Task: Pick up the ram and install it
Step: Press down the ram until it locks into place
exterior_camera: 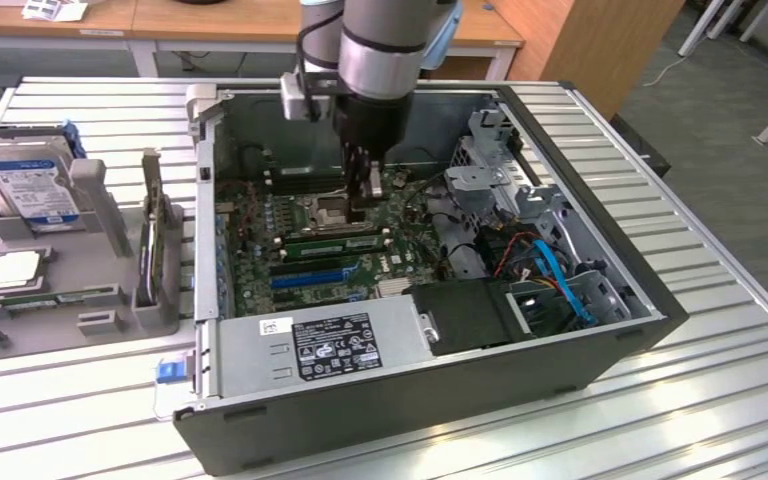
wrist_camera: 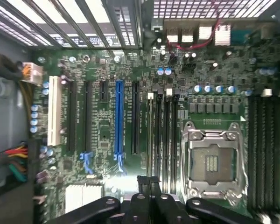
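One arm (exterior_camera: 381, 60) upright over motherboard (exterior_camera: 344, 240)

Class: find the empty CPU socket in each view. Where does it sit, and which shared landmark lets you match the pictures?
Exterior view: the CPU socket sits mid-picture, just to the exterior view's left of the arm.
Wrist view: the CPU socket is silver-framed, beside the black memory slots.
Shared landmark: the blue expansion slot.

The shut gripper (wrist_camera: 149, 186) hangs over the motherboard's black slots (wrist_camera: 162, 140) beside the CPU socket (wrist_camera: 213, 161).
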`<state>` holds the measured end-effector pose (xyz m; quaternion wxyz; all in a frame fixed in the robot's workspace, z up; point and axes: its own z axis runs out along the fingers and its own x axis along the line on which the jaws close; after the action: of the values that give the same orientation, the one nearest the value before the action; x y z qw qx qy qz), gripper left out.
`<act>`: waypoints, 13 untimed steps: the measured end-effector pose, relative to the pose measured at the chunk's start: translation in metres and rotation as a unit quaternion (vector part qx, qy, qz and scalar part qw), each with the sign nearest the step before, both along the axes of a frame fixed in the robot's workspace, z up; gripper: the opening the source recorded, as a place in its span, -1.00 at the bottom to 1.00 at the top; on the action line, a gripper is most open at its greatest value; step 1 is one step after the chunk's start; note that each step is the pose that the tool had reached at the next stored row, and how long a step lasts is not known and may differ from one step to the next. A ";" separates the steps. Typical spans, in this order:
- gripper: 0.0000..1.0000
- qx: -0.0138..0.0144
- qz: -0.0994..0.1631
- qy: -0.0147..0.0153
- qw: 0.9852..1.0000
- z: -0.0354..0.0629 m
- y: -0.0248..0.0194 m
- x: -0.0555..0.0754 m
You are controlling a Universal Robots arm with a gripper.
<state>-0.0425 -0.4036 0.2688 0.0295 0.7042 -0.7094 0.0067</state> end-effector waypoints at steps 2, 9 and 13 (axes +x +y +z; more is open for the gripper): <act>-0.79 0.000 0.000 0.000 1.000 0.0094 0.0000 0.001; -0.79 0.000 0.000 0.000 1.000 0.0412 0.0000 0.003; -0.79 0.000 0.000 0.000 1.000 0.0594 0.0000 0.005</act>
<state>-0.0375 -0.4035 0.3282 0.0295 0.7042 -0.7094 0.0067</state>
